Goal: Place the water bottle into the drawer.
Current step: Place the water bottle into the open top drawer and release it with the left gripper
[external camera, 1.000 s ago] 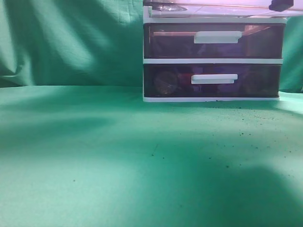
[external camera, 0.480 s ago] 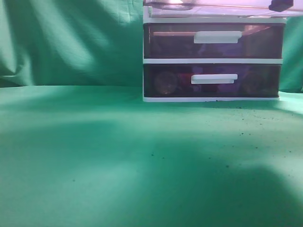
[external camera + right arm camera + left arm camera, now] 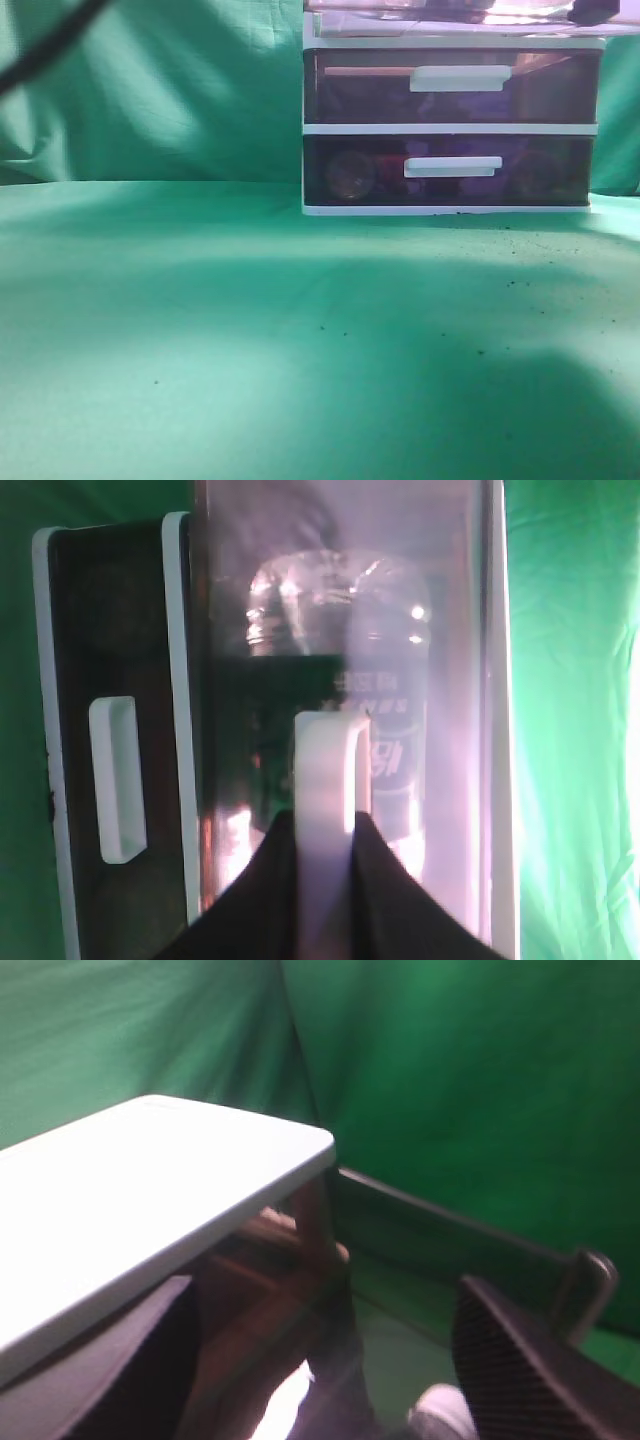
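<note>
The drawer (image 3: 450,22) is the top one of the white-framed unit and shows only at the exterior view's top edge. In the right wrist view my right gripper (image 3: 327,850) is shut on the drawer's white bar handle (image 3: 327,770). The water bottle (image 3: 340,610) lies inside, seen blurred through the drawer's translucent front (image 3: 455,680). In the left wrist view my left gripper (image 3: 330,1380) is open, its fingers wide apart beside the unit's white top (image 3: 150,1180). A small white round thing (image 3: 440,1418) sits between them; I cannot tell what it is.
Two like dark drawers (image 3: 450,88) (image 3: 450,168) sit below, with things dimly seen inside. Green cloth (image 3: 250,330) covers the table and hangs behind. A dark cable (image 3: 50,40) crosses the top left of the exterior view.
The glinting shape at the top drawer's left end no longer shows. A dark cable has come into the exterior view's top left corner. The right gripper's dark tip has stayed put.
</note>
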Tool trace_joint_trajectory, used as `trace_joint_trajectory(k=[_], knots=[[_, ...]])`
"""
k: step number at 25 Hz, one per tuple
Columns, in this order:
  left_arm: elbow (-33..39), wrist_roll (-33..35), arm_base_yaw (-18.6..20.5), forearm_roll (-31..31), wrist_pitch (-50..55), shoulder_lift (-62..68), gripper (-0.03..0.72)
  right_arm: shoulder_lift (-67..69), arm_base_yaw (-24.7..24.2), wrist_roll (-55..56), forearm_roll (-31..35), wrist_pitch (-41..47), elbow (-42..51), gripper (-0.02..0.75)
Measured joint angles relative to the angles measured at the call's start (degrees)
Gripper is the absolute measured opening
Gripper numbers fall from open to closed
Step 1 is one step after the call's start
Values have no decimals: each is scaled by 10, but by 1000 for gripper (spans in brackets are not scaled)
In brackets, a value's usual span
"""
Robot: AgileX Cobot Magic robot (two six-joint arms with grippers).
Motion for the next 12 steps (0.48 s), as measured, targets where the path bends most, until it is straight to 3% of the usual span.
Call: trace_joint_trajectory(k=[6,7,12], knots=[[0,-34,-1,141,253,-108,82,0,0,-31,4,-13,1,95],[0,-71,-1,180,300,-131,52,0,-2,-36,5,-13,0,95],[-3,-271,-1,371,578,-224,59,33,-25,-60,9,-11,-45,95]])
